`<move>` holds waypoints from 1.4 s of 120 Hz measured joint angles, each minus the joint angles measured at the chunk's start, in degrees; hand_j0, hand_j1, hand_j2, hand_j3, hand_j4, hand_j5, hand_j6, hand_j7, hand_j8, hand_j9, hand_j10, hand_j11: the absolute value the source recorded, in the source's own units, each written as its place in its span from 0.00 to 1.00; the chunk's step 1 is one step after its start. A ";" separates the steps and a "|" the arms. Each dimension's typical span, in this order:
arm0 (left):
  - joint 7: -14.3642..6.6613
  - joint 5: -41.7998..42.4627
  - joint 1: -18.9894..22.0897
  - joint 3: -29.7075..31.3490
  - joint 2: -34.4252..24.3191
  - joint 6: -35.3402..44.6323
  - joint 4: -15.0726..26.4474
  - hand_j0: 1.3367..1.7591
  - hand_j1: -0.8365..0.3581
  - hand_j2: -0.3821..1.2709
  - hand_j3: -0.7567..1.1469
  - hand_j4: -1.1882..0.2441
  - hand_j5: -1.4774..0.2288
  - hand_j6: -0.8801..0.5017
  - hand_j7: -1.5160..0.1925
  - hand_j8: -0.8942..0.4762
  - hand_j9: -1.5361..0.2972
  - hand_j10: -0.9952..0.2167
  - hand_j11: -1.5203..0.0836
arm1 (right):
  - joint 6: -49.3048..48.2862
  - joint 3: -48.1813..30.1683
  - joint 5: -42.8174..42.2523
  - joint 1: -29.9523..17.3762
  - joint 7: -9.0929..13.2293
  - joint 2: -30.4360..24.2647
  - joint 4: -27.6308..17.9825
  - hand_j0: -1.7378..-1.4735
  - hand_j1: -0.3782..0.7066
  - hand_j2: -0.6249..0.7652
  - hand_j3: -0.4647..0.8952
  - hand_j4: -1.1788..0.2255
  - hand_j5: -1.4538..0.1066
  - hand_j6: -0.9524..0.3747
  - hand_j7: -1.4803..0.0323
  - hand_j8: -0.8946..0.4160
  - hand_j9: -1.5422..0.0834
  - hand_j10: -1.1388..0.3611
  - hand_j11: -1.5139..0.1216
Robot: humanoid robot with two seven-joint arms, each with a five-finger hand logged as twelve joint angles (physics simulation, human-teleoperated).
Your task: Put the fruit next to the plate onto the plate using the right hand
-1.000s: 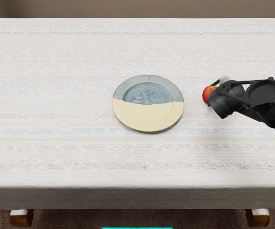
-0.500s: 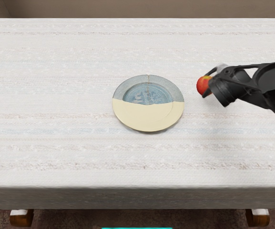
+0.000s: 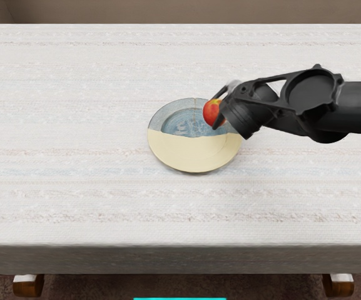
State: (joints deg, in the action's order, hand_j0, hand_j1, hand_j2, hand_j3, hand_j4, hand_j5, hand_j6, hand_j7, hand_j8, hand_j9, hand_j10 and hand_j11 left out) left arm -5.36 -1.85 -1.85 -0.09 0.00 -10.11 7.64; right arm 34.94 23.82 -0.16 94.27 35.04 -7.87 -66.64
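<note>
A round plate [image 3: 186, 153], half blue-grey and half cream, lies at the middle of the white table. A small red and yellow fruit [image 3: 212, 111] is held over the plate's right rear part. My right hand [image 3: 225, 111] is shut on the fruit, and its black arm reaches in from the right edge. The hand covers much of the fruit, so only its left side shows. Whether the fruit touches the plate cannot be told. The left arm is out of view.
The white cloth-covered table [image 3: 74, 125] fills the view, with its front edge near the bottom. Wooden feet [image 3: 29, 285] show below the front corners.
My right hand has carried the fruit leftward from the table right of the plate to above the plate's right rear part. The plate has stayed put.
</note>
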 joint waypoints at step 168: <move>0.00 0.00 0.00 0.00 0.00 0.00 0.00 0.76 0.76 0.26 0.40 0.67 0.69 0.47 0.71 0.48 0.67 0.63 0.76 | 0.06 -1.69 2.74 -0.88 -0.04 7.08 7.14 0.30 0.12 0.44 0.34 0.78 0.86 0.65 0.90 0.62 0.88 0.70 0.86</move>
State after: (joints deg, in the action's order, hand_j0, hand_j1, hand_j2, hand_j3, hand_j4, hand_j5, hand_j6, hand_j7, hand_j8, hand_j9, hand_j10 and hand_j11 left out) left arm -5.36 -1.85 -1.85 -0.09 0.00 -10.11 7.65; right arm 35.00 22.14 2.58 93.40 35.00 -0.78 -59.49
